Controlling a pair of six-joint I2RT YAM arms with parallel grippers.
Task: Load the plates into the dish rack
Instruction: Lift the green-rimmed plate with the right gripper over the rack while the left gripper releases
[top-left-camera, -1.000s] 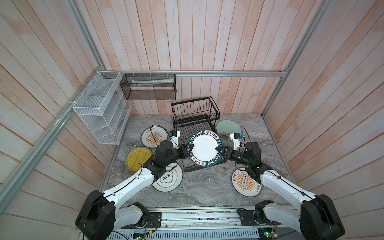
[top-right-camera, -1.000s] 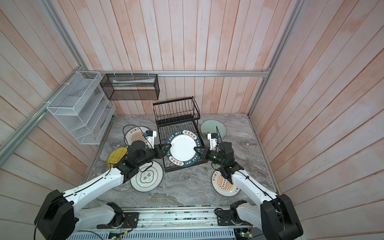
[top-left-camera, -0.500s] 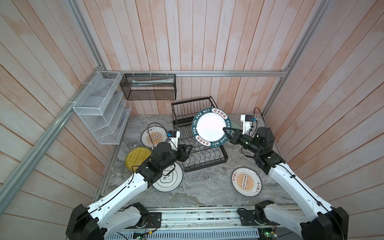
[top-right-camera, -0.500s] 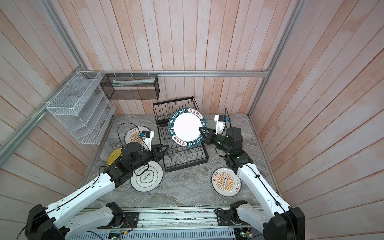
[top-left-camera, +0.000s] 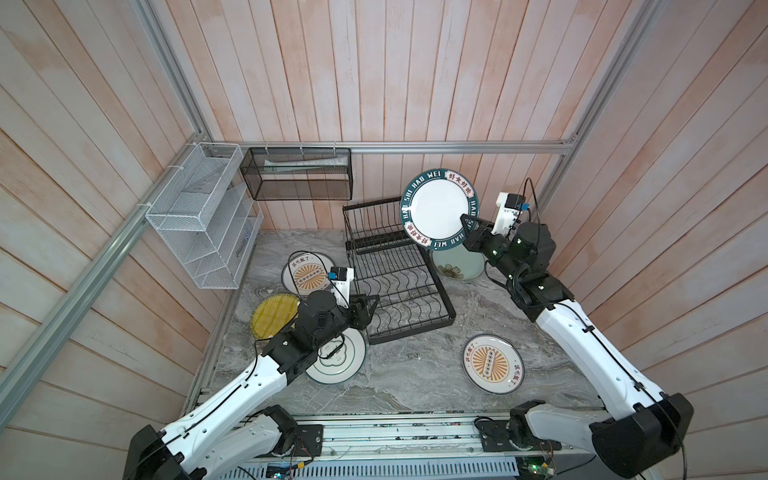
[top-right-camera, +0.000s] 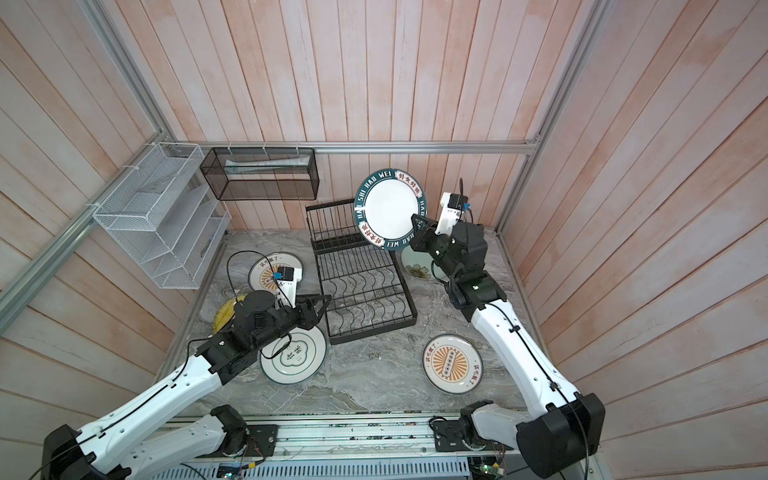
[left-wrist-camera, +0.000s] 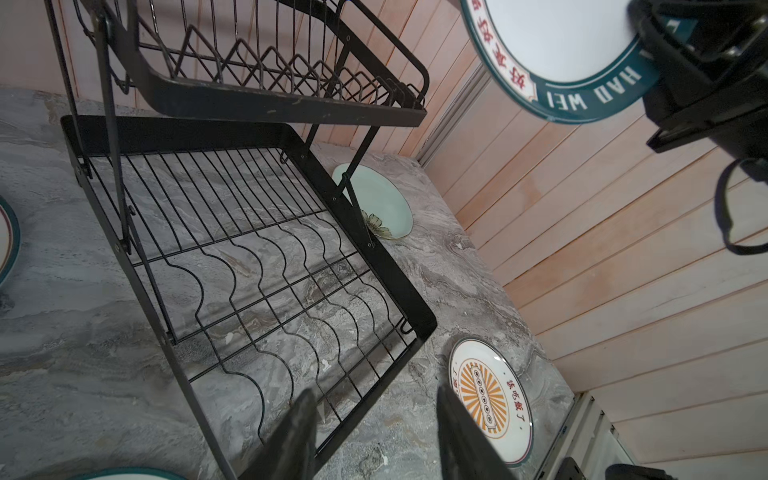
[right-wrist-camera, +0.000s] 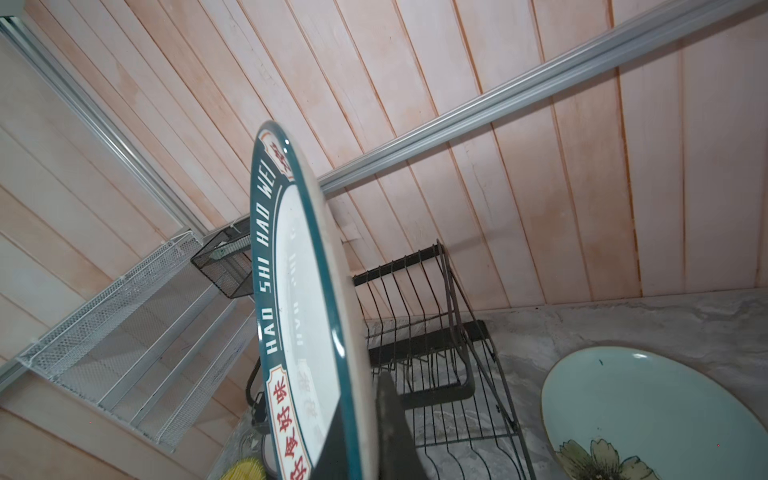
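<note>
Top views both show the dish rack (top-left-camera: 399, 282) empty, right fingers (top-left-camera: 467, 222) pinching the dark-lettered plate (top-left-camera: 436, 208) at its four o'clock, left fingers (top-left-camera: 371, 300) spread, five plates (top-left-camera: 492, 363) on the desk (top-left-camera: 415, 374).

The dish rack (top-left-camera: 411, 332) has 2 bare tiers; the lettered plate (top-left-camera: 436, 205) hangs beside the upper.

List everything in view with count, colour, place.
Wire two-tier dish rack: one, black, centre of grey marble table.
Round lettered-rim plate: one, white and teal, aloft beside rack.
Sunburst plates: two, white-orange, either side of rack.
Green-ringed plate: one, white, front-left of rack.
Floral plate: one, mint, right of rack.
Ribbed plate: one, yellow, table's left.
Mesh basket: one, black, back wall.
Mesh tiered shelf: one, white, left wall.
Left arm: white, jaws open, empty.
Right arm: white, jaws gripping lettered-rim plate.
</note>
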